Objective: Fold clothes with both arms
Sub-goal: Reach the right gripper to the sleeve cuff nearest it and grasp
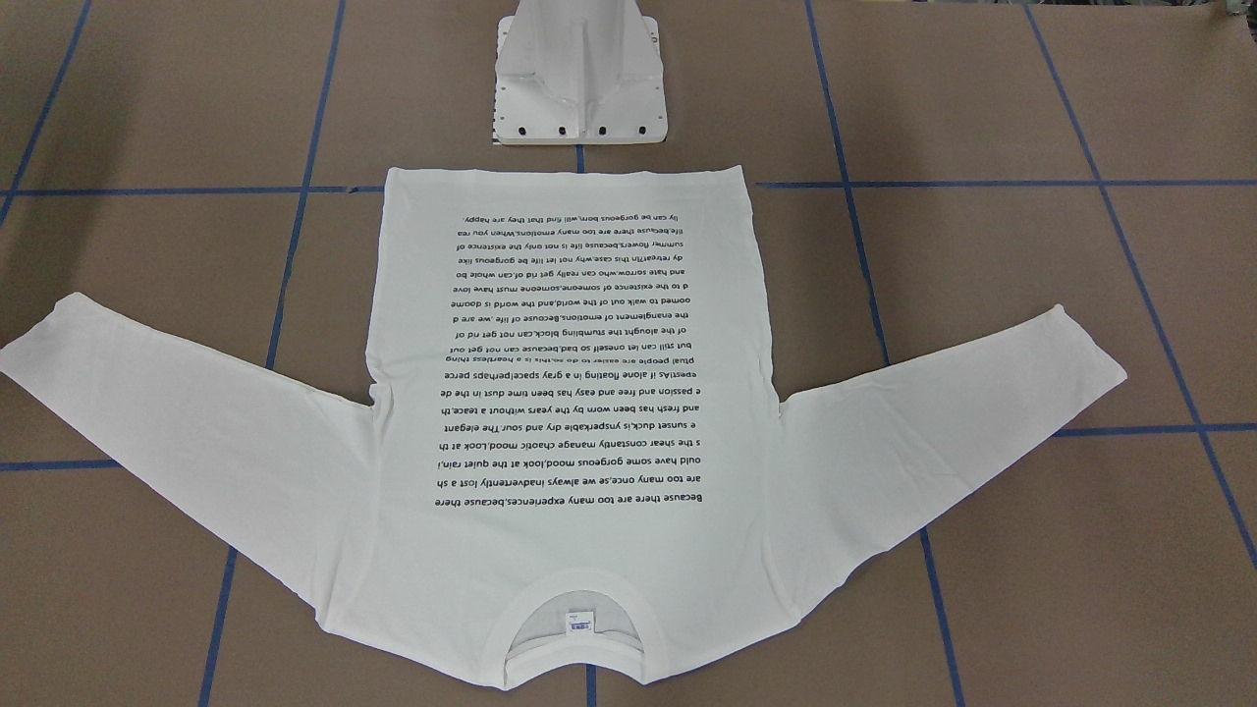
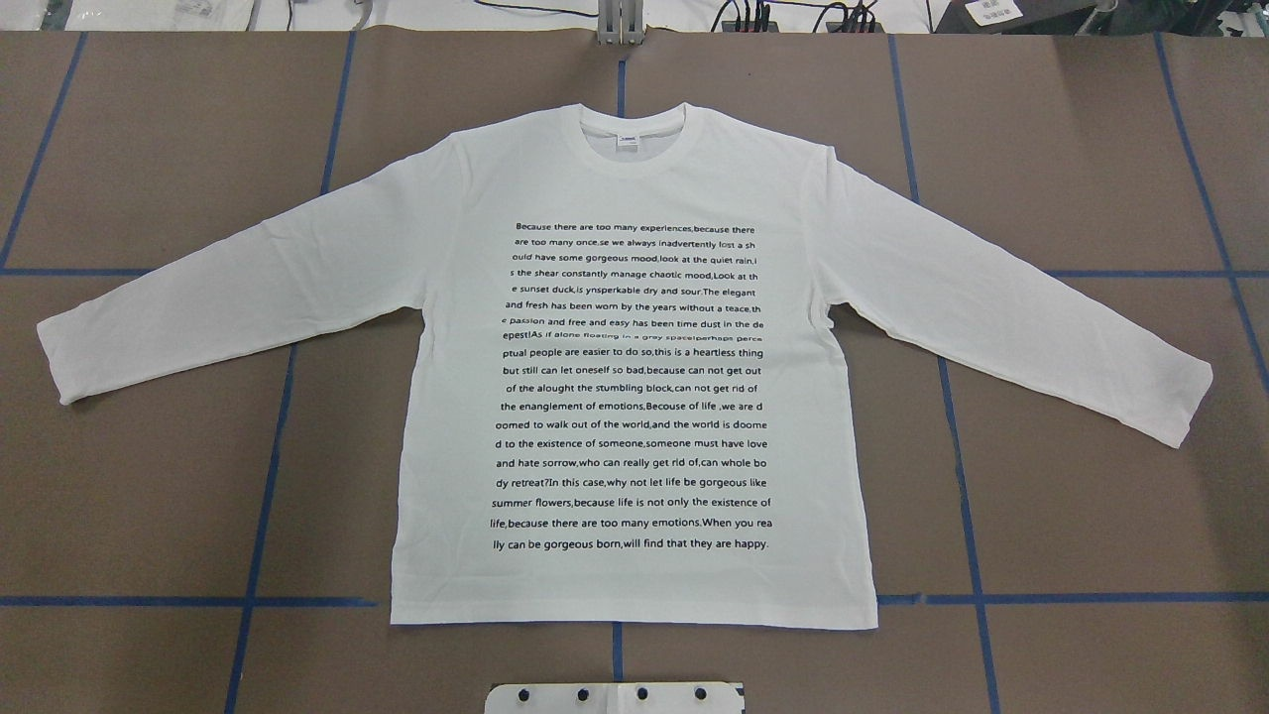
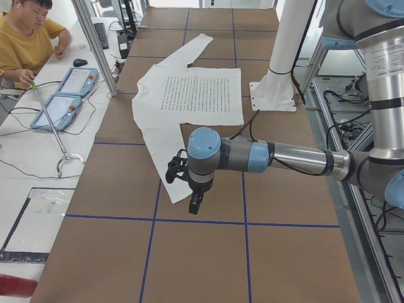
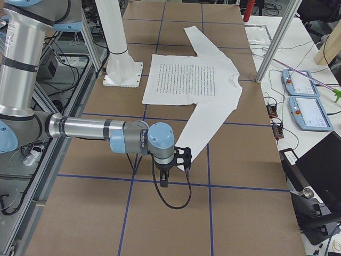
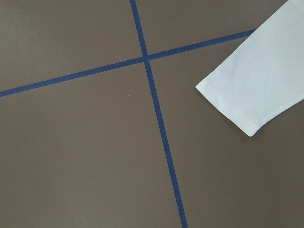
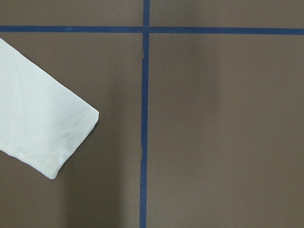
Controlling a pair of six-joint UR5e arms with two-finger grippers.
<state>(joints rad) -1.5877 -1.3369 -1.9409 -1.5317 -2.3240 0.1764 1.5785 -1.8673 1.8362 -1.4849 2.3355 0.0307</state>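
The clothes are one white long-sleeved T-shirt (image 2: 634, 198) lying flat on the brown table, text side up, both sleeves spread out, collar (image 2: 632, 127) away from the robot. It also shows as the T-shirt (image 1: 570, 295) from the front. My left gripper (image 3: 178, 169) hangs over the table by the left sleeve's cuff (image 5: 251, 90). Over at the right sleeve's cuff (image 6: 42, 128) hovers my right gripper (image 4: 183, 156). Neither wrist view shows fingers, and I cannot tell whether either gripper is open or shut.
The white pedestal base (image 1: 579, 79) stands just behind the shirt's hem. Blue tape lines (image 2: 952, 426) grid the table. A person (image 3: 28, 44) sits at a side bench with two teach pendants (image 3: 66, 95). Aluminium posts (image 4: 277, 40) rise at the table's far edge.
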